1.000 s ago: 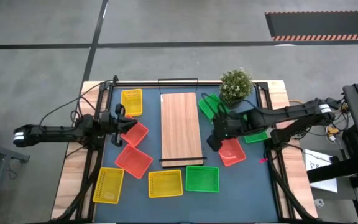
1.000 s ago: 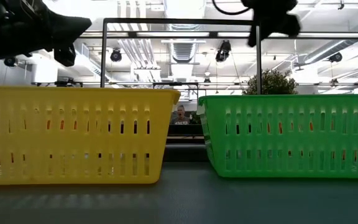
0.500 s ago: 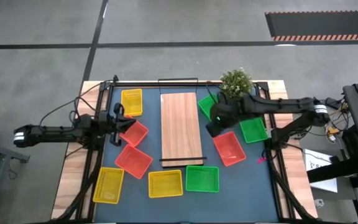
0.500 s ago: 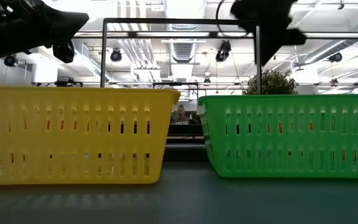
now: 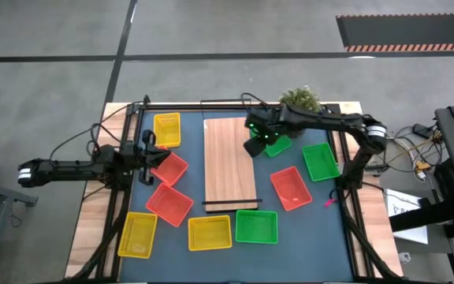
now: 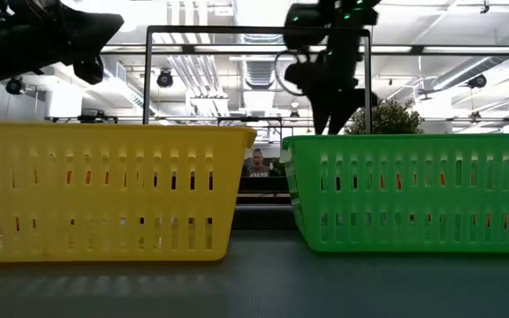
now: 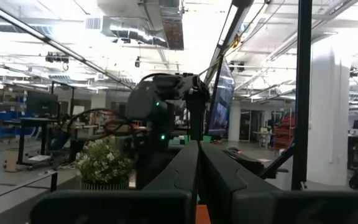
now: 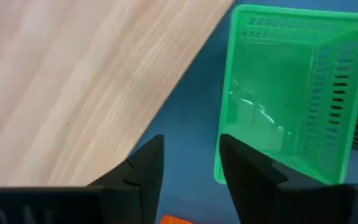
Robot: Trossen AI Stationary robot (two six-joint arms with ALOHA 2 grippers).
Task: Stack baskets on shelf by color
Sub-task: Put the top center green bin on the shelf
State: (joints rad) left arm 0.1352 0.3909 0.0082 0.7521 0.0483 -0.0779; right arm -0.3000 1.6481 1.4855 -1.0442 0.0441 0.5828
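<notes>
The light-wood shelf (image 5: pixel 229 162) lies along the middle of the table. My right gripper (image 5: pixel 254 146) hovers open over the mat between the shelf's far right edge (image 8: pixel 73 81) and a green basket (image 5: pixel 277 144), (image 8: pixel 291 118), which sits on its bottom. My left gripper (image 5: pixel 154 158) stands shut at the table's left, high above a red basket (image 5: pixel 172 168). Other baskets lie flat around the shelf: yellow (image 5: pixel 167 130), red (image 5: pixel 169 203), yellow (image 5: pixel 138 234), yellow (image 5: pixel 210 232), green (image 5: pixel 256 226), red (image 5: pixel 291 188), green (image 5: pixel 320 160). My left gripper is shut well above the red basket's edge (image 5: pixel 162 162). It does not touch that edge.
A potted plant (image 5: pixel 299 98) stands at the far right, just behind my right arm. A thin black frame (image 5: pixel 227 103) crosses the shelf's far end, and another (image 5: pixel 231 204) its near end. In the low view a yellow basket (image 6: pixel 104 190) and a green one (image 6: pixel 414 190) fill the foreground.
My right gripper has swung from beside the red basket at the right toward the far edge and the table's left. It now stands between the shelf and the green basket near the plant. No basket has moved.
</notes>
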